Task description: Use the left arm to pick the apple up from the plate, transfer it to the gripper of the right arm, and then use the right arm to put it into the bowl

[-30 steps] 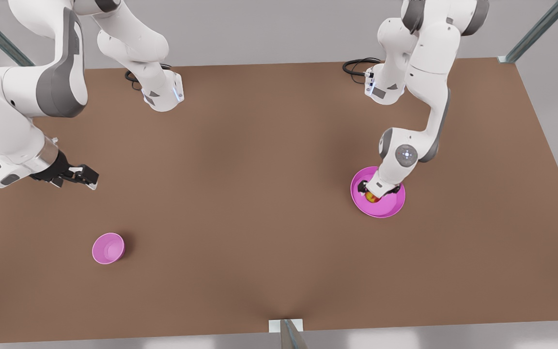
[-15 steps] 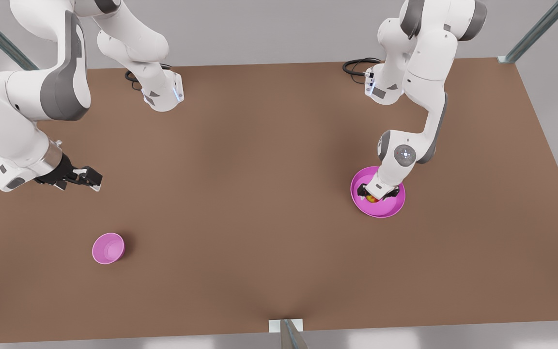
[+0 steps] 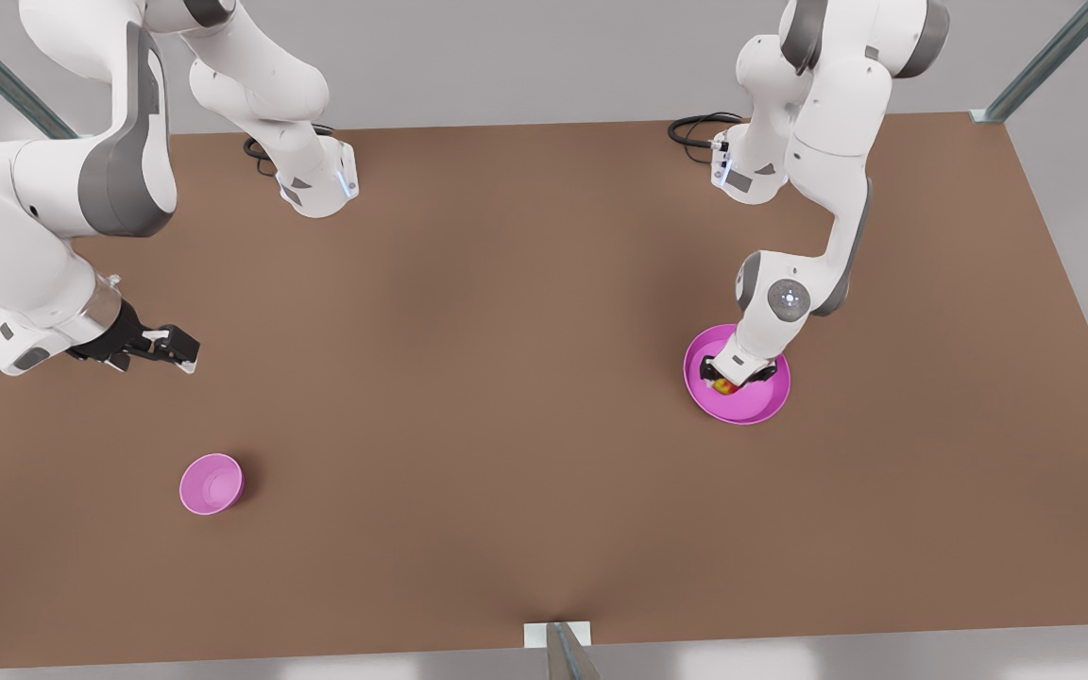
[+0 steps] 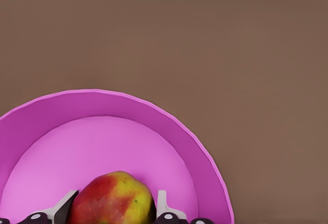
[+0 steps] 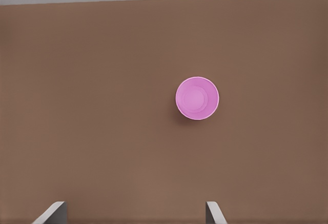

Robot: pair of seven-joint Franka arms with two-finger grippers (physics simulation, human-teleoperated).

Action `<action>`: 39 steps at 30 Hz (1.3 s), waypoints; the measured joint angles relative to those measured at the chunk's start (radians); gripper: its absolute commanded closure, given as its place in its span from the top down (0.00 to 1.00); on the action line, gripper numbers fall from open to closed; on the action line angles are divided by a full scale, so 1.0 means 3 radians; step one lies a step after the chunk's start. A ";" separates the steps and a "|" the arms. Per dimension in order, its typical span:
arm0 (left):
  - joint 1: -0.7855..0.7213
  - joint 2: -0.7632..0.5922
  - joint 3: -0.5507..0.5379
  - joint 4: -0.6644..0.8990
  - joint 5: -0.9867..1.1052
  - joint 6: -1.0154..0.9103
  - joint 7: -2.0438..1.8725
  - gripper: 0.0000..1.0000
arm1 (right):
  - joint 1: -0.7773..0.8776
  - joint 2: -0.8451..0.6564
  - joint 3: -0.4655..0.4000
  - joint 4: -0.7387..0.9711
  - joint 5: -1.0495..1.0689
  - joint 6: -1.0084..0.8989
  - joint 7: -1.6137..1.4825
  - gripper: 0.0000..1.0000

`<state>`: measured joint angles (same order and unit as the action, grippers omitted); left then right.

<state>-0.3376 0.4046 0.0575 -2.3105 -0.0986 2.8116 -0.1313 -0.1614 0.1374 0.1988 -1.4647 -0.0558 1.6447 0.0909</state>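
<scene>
Nearest us the bowl (image 3: 212, 484) sits on the table (image 3: 506, 378), with the right gripper (image 3: 159, 348) hovering above and beyond it, fingers spread wide. Further back on the front view's right, we see the left gripper (image 3: 731, 376) down in the plate (image 3: 759, 404), fingers (image 4: 165, 206) touching both sides of the apple (image 4: 113, 199), which rests on the plate.

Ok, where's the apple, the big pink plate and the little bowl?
apple (image 4: 111, 199): left wrist view, its red-and-yellow skin between the fingers.
plate (image 3: 759, 407): front view, bare floor near its rim.
bowl (image 5: 197, 98): right wrist view, its inside bottom.
</scene>
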 measured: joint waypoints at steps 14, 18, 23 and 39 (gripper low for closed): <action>-0.0020 -0.0400 -0.0014 0.0092 -0.0003 -0.0123 -0.0013 0.76 | 0.0004 0.0006 0.0003 -0.0007 0.0000 -0.0007 -0.0016 1.00; -0.0124 -0.0408 -0.0518 0.0540 -0.0361 -0.0332 -0.0033 0.76 | -0.0002 0.0009 0.0001 -0.0005 0.0000 -0.0008 -0.0019 1.00; -0.0129 -0.0129 -0.1049 0.1281 -0.1342 -0.0434 0.0289 0.67 | 0.0001 0.0021 0.0006 -0.0003 0.0000 -0.0007 -0.0021 1.00; -0.0559 0.1659 -0.1439 0.3721 -0.4315 -0.0405 0.3574 0.41 | 0.0098 0.0750 0.0041 -0.0011 0.2081 0.0117 -0.0011 1.00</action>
<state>-0.5052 0.9024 -0.3742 -1.1941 -1.3932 2.6900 0.9409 -0.1319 0.3625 0.2112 -1.4679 0.5683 1.6798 0.0876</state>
